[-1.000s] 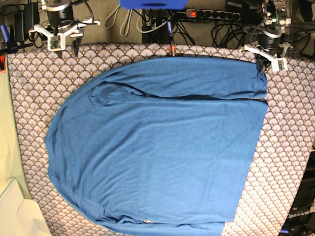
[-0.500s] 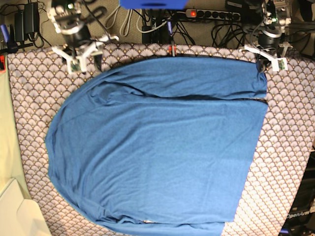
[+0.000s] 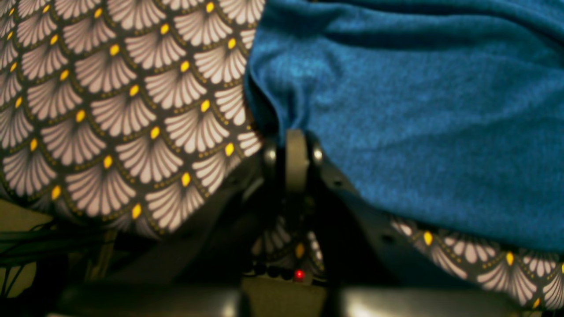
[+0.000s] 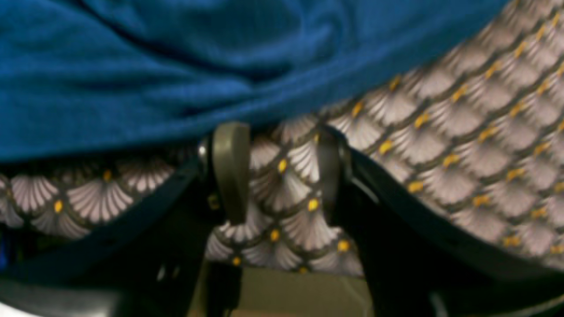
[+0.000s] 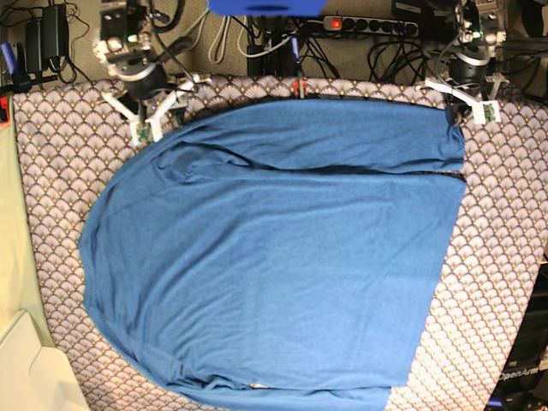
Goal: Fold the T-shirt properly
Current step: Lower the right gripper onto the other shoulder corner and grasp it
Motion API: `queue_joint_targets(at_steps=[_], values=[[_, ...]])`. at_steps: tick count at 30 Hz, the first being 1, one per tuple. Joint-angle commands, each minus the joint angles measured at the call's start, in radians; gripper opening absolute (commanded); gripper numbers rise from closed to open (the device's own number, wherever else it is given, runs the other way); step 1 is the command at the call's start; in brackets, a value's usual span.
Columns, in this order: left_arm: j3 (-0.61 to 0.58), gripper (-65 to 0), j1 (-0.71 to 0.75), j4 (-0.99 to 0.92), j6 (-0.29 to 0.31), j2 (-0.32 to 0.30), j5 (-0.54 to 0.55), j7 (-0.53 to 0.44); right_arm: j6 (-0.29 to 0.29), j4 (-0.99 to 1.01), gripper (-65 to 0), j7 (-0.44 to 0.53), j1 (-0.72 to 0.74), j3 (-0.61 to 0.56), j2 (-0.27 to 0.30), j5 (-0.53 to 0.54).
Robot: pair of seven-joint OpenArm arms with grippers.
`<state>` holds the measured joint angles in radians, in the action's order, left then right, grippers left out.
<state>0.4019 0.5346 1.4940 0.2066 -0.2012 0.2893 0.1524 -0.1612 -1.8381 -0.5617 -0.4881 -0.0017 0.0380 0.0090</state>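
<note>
The T-shirt (image 5: 274, 257) lies spread flat over most of the tablecloth (image 5: 51, 171), with one long fold line across its top part. My left gripper (image 3: 291, 141) is shut tight on the shirt's top corner, by the table's far edge. My right gripper (image 4: 275, 171) has its fingers (image 4: 231, 167) apart with only tablecloth between them, just beside the shirt's edge. A second ago that arm was back off the cloth; now it has come over to the other top corner. I think I can grab there next and start folding.
</note>
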Motion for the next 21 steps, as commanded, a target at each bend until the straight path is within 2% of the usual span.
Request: queue_joint_targets(at_steps=[1,21], values=[[-0.001,-64.6,0.009,0.007,-0.002,-0.005,-0.005,0.022,-0.004,-0.007,-38.4,0.027,0.009,0.002,0.0,0.003],[-0.001,-64.6,0.009,0.007,-0.003,-0.005,-0.005,0.022,-0.004,0.01,-38.5,0.029,0.024,-0.004,-0.002,0.004]])
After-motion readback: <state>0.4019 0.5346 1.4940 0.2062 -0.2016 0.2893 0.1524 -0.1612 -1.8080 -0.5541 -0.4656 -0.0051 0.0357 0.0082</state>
